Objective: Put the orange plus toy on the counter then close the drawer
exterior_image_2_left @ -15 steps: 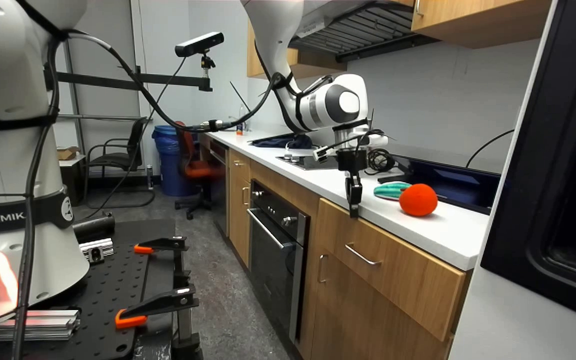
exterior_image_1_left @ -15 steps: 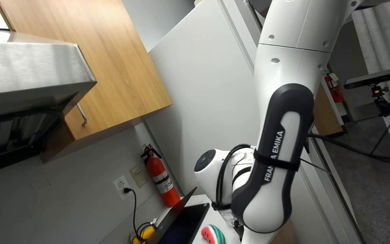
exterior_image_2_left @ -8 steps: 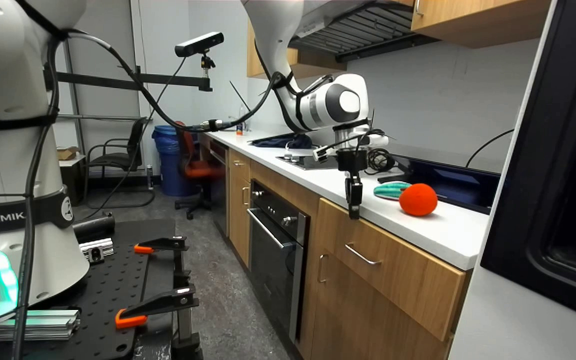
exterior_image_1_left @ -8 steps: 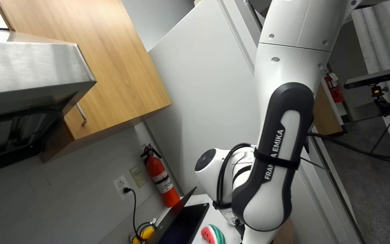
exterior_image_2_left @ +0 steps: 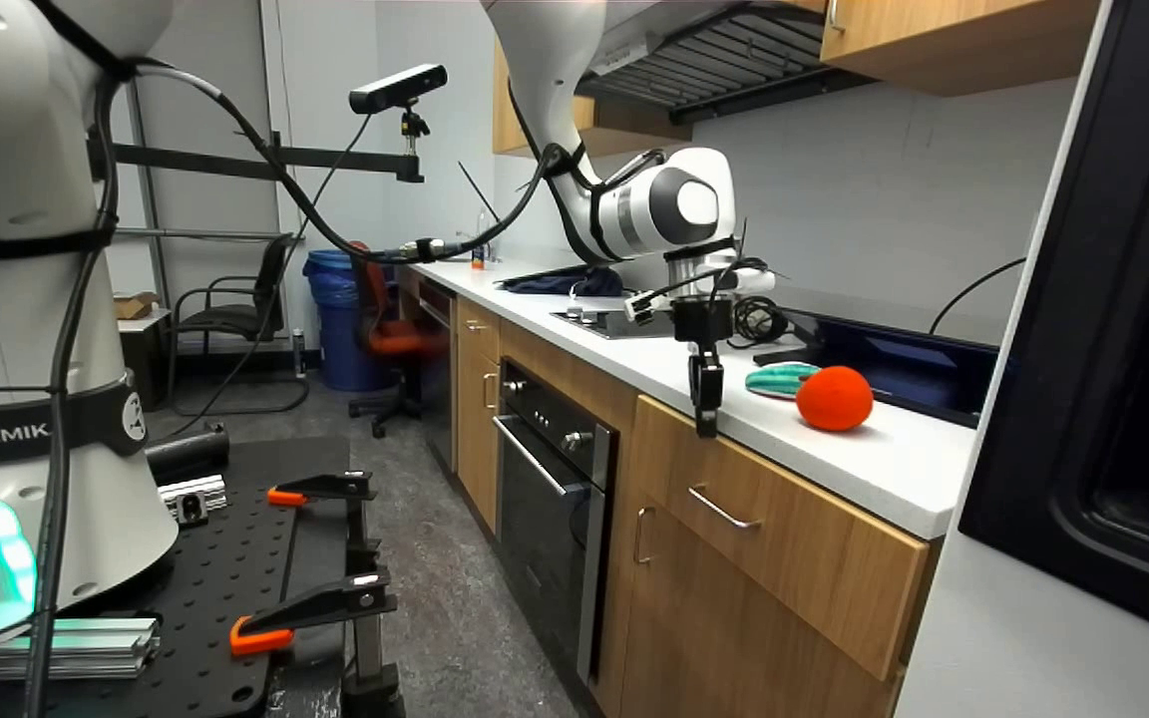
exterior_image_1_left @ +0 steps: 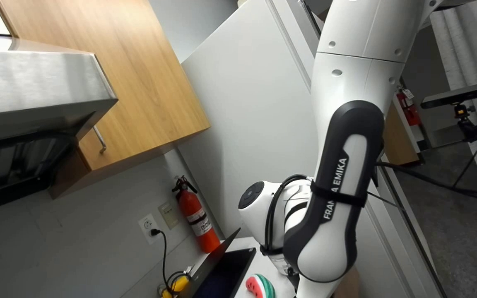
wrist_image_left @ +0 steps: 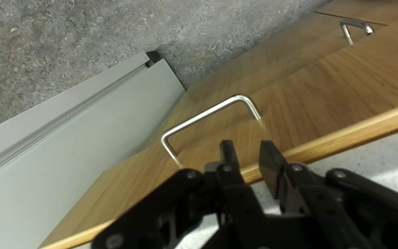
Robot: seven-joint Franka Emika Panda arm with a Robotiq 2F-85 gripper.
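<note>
The orange plus toy (exterior_image_2_left: 834, 398) rests on the white counter (exterior_image_2_left: 899, 464), right of my gripper (exterior_image_2_left: 706, 424) in an exterior view. My gripper hangs upright at the counter's front edge, by the top of the wooden drawer (exterior_image_2_left: 814, 543), whose front appears pushed in under the counter. In the wrist view, the gripper (wrist_image_left: 245, 143) stands partly open above the drawer's top edge. Bare wood and counter show between its fingers (wrist_image_left: 271, 166), so nothing is held. Beyond the fingertips lies the drawer's metal handle (wrist_image_left: 206, 116). The toy is out of the wrist view.
A watermelon toy (exterior_image_2_left: 779, 379) lies just behind the orange toy. Farther back sits a dark blue tray-like thing (exterior_image_2_left: 904, 369). A pale tall panel (wrist_image_left: 92, 148) flanks the cabinet. An oven (exterior_image_2_left: 555, 499) stands beside the drawer, and a range hood (exterior_image_2_left: 724, 55) hangs overhead.
The lamp on the robot's base has turned from red to green. My gripper's fingertips sit about as high as before; the arm has barely moved. The orange toy has stayed in place.
</note>
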